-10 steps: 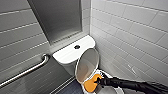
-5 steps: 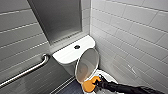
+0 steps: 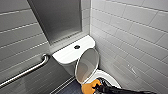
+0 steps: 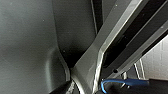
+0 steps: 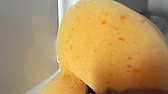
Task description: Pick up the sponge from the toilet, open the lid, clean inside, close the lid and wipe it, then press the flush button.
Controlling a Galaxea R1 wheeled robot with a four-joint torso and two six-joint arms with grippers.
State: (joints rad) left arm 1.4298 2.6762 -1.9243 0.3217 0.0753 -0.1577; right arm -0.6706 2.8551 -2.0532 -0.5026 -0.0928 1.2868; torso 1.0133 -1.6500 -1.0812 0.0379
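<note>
My head camera looks forward and down from high at the toilet (image 3: pixel 72 53). My right wrist camera sits very close to the sponge (image 5: pixel 107 47), which the head view also catches low down. My left wrist camera faces the robot's own dark parts.

Raised lid (image 3: pixel 87 65) stands before tank (image 3: pixel 66 53); tiled wall (image 3: pixel 130 42) close beside bowl (image 3: pixel 108 78).

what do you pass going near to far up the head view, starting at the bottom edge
sponge held in the right gripper → raised lid → flush button on the tank top → grey recessed panel in the wall
</note>
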